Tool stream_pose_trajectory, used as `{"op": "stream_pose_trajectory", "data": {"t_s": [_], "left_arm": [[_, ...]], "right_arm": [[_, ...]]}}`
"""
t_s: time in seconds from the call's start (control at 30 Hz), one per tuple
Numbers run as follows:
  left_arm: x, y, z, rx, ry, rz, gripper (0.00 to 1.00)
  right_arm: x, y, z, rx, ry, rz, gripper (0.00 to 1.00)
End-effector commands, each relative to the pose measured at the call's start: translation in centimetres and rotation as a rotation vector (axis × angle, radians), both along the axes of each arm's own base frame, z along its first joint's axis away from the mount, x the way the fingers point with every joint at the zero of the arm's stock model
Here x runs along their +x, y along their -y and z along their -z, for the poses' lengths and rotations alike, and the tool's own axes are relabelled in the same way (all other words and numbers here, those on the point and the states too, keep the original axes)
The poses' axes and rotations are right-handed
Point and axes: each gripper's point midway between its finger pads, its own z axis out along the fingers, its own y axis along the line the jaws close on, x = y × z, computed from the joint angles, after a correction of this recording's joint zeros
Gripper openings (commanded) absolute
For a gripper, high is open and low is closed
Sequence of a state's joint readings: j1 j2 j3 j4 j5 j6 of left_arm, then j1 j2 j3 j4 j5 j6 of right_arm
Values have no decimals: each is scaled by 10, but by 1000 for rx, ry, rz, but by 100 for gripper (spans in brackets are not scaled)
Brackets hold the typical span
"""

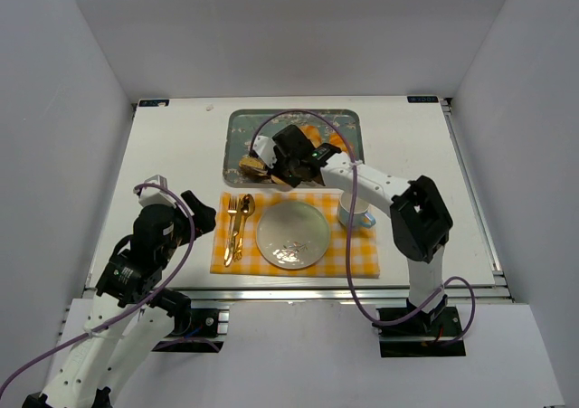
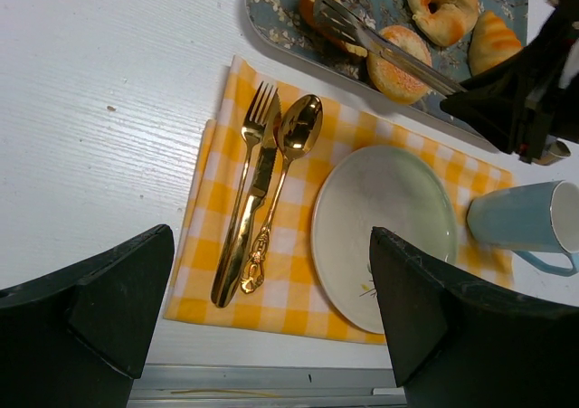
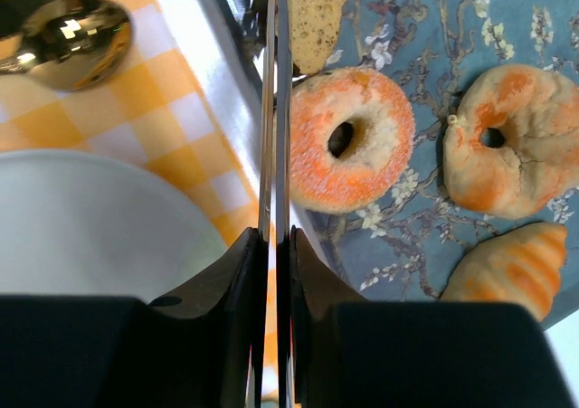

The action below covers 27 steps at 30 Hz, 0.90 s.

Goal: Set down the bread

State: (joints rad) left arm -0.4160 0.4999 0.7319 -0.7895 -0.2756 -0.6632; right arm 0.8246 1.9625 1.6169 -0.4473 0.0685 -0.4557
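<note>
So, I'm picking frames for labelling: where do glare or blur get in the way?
Right wrist view: the spoon bowl flares bright; the tongs in the right gripper show only as thin edge-on lines. Left wrist view: sharp, its dark fingers fill the bottom corners. Top view: a glint on the plate.

White, wood-grained table [image 1: 172, 155], bare over most of its top. Carries at the far middle a blue flowered tray [image 1: 237, 128], long side running left to right, well apart from both side edges. Carries just nearer a yellow-and-white checked cloth [image 1: 364, 256], spread flat, far edge just beside the tray's near rim. Shows one small dark speck [image 2: 109, 108] left of the cloth. Ends in a metal rail [image 2: 271, 377] along the near edge.
</note>
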Motion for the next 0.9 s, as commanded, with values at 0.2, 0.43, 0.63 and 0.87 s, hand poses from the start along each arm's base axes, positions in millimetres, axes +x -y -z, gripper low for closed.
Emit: {"op": "stream_pose_trajectory", "data": {"t_s": [0.2,0.43,0.63,0.87], "left_arm": [[2,-4,-10,4,26,-17,98],[5,-2,-10,3,28,-12,98],[13,4,-12,3,29,4,98],[20,10,-15,-4,31,16,98]], "right_arm": [[-60,14,-108,252,81,-208,10],[-131,77,-71,145,-21,-315,7],[-159,117,-41,56,-43,-330,10],[-160,120,-34,52,-48,-329,41]]}}
